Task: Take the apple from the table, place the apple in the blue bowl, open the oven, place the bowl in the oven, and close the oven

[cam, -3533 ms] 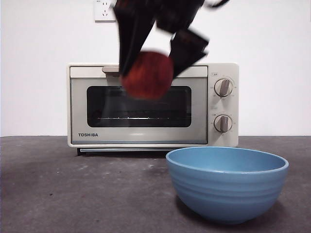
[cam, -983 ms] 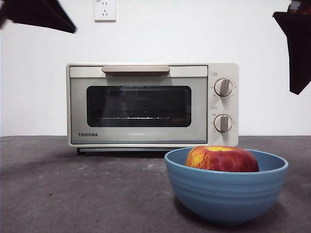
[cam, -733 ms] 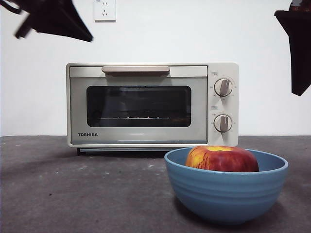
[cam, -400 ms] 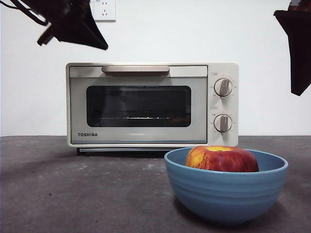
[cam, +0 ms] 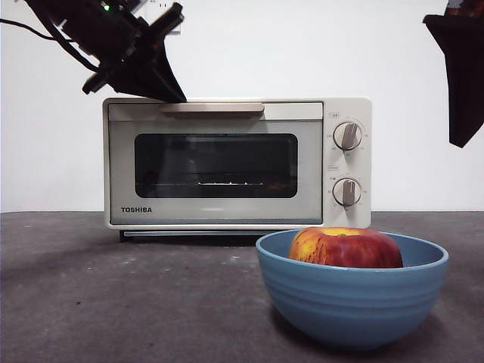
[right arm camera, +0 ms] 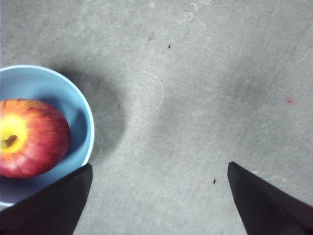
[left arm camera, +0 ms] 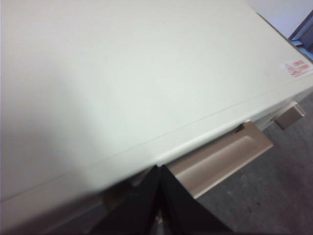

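Note:
The red and yellow apple [cam: 345,247] lies in the blue bowl [cam: 352,302], which stands on the dark grey table [cam: 113,302] in front of the cream TOSHIBA oven [cam: 219,162]. The oven's door is closed. My left gripper [cam: 178,97] is shut, its tip just above the left end of the beige handle [cam: 212,108]. The left wrist view shows the shut left gripper [left arm camera: 159,169] over the oven's top front edge, beside the handle [left arm camera: 220,161]. My right gripper [right arm camera: 159,165] is open above the table, beside the bowl [right arm camera: 91,128] and apple [right arm camera: 30,138], and hangs at the upper right [cam: 457,76].
Two grey knobs [cam: 347,136] [cam: 347,192] sit on the oven's right panel. A red warning sticker [left arm camera: 297,68] marks a corner of the oven's top. Bare table [right arm camera: 195,73] stretches beside the bowl under the right gripper.
The apple, held high in front of the oven three seconds ago, now lies in the bowl. The left gripper has come down and rightward from the top left corner to the handle. The right gripper has moved rightward.

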You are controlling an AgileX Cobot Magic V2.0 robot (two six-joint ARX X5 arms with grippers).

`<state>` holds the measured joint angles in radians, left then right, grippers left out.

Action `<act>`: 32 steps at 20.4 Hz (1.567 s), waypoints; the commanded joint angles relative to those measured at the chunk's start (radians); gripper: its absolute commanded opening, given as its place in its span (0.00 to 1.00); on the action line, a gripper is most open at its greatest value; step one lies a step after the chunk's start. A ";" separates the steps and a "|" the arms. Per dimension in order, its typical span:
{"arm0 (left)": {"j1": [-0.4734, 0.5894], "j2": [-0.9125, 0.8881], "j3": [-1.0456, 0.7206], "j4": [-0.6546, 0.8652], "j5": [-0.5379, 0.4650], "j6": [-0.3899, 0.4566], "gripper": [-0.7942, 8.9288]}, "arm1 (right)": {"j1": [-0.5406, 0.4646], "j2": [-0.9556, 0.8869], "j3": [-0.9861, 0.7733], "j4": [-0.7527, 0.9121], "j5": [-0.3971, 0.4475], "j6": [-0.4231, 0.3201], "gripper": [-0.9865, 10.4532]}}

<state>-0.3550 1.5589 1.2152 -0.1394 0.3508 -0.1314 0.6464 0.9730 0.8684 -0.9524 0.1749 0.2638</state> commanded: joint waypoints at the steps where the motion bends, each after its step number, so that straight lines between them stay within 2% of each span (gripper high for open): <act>1: -0.015 0.029 0.024 0.005 -0.032 0.037 0.09 | 0.006 0.006 0.016 0.009 -0.002 0.014 0.47; 6: -0.031 0.033 0.024 -0.005 -0.042 0.048 0.09 | 0.006 0.006 0.016 0.010 -0.002 0.014 0.47; 15: -0.108 0.033 0.024 -0.144 -0.041 0.069 0.09 | 0.006 0.006 0.016 0.009 -0.003 0.014 0.47; 32: -0.240 0.033 0.024 -0.536 -0.040 0.080 0.09 | 0.006 0.006 0.016 0.009 -0.022 0.014 0.47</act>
<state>-0.5865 1.5745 1.2274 -0.6846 0.3168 -0.0658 0.6464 0.9730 0.8684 -0.9520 0.1547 0.2668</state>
